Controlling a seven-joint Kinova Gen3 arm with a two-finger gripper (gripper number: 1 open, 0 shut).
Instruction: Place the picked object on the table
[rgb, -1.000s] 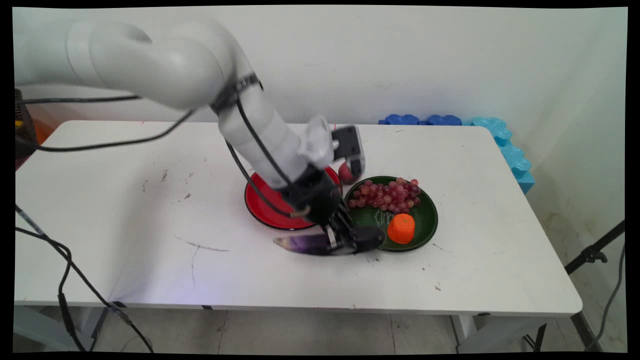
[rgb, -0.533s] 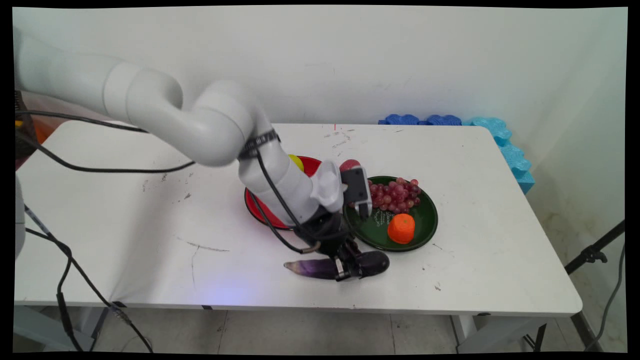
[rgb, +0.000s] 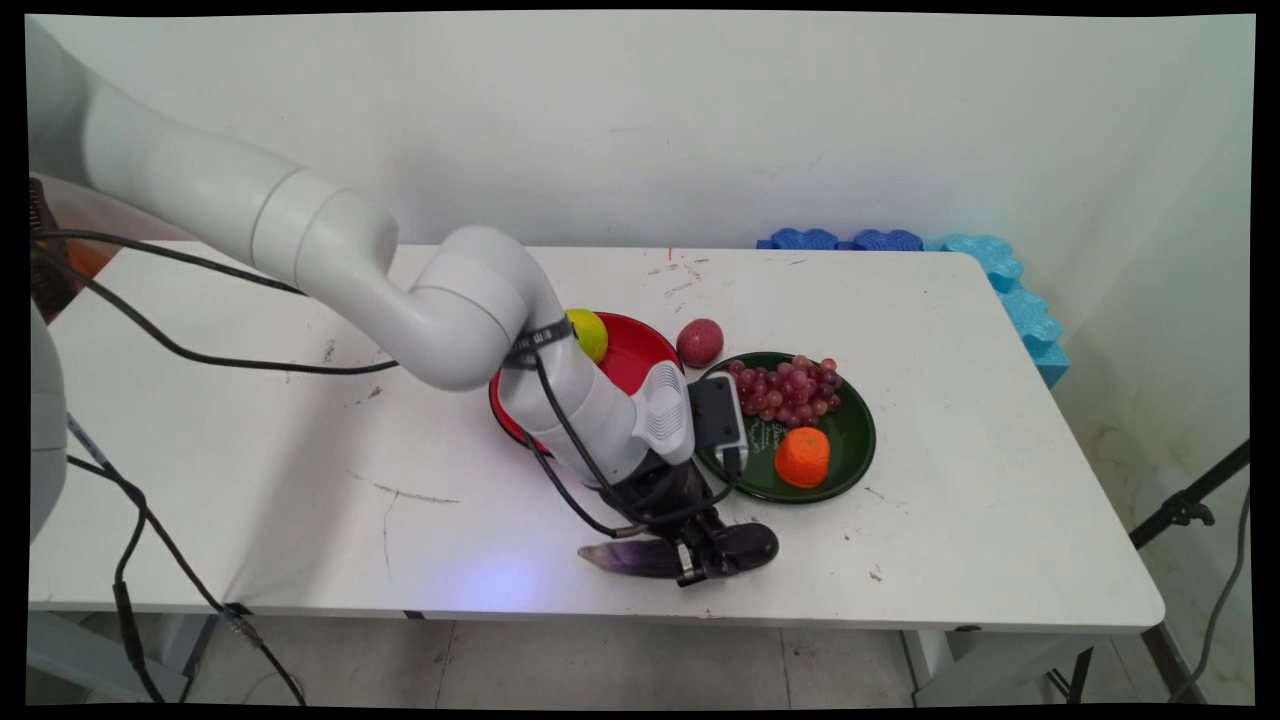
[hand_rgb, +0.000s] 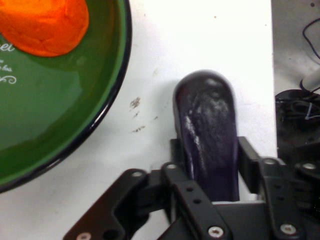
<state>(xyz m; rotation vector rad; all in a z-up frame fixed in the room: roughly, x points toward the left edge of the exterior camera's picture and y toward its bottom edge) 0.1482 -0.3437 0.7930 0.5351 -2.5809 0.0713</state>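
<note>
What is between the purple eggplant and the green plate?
Only bare white table lies between the eggplant and the green plate, clearest in the hand view.

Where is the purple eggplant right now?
The eggplant lies near the table's front edge in the main view, just in front of the green plate, gripped in the pincer.

Dark purple eggplant (rgb: 690, 553) lying flat near table's front edge, clamped mid-length.

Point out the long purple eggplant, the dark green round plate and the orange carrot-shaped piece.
long purple eggplant (hand_rgb: 210, 135): hand view, rounded body.
dark green round plate (rgb: 856, 432): main view, bare right side.
orange carrot-shaped piece (rgb: 803, 457): main view, centre.
</note>
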